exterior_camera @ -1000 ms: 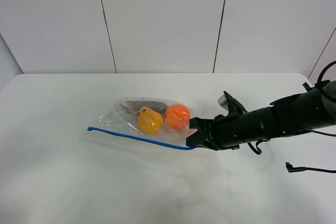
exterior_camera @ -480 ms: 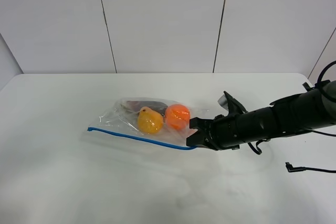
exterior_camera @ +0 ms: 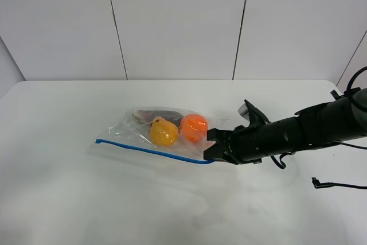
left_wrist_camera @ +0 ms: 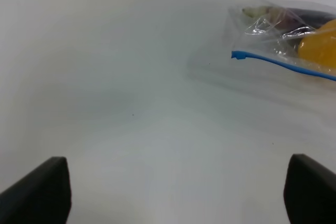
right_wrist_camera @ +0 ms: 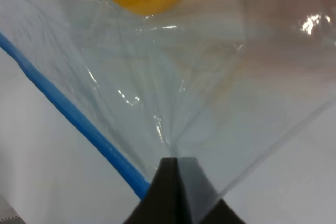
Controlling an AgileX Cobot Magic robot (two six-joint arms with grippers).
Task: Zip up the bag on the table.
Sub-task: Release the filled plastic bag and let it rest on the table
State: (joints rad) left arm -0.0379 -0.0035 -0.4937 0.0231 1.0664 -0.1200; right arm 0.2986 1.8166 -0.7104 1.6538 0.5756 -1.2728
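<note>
The clear bag (exterior_camera: 163,133) lies on the white table (exterior_camera: 86,193), with a yellow fruit (exterior_camera: 163,132) and an orange fruit (exterior_camera: 194,127) inside. Its blue zip strip (exterior_camera: 149,151) runs along the near edge. My right gripper (exterior_camera: 211,152) is shut on the bag's right corner by the strip's end; in the right wrist view the fingers (right_wrist_camera: 176,192) pinch the plastic beside the strip (right_wrist_camera: 79,124). My left gripper (left_wrist_camera: 173,187) is open over bare table, well apart from the bag's left end (left_wrist_camera: 283,40). The left arm is out of the exterior view.
A loose black cable (exterior_camera: 335,185) lies on the table at the right, near the right arm (exterior_camera: 298,130). White wall panels stand behind the table's far edge.
</note>
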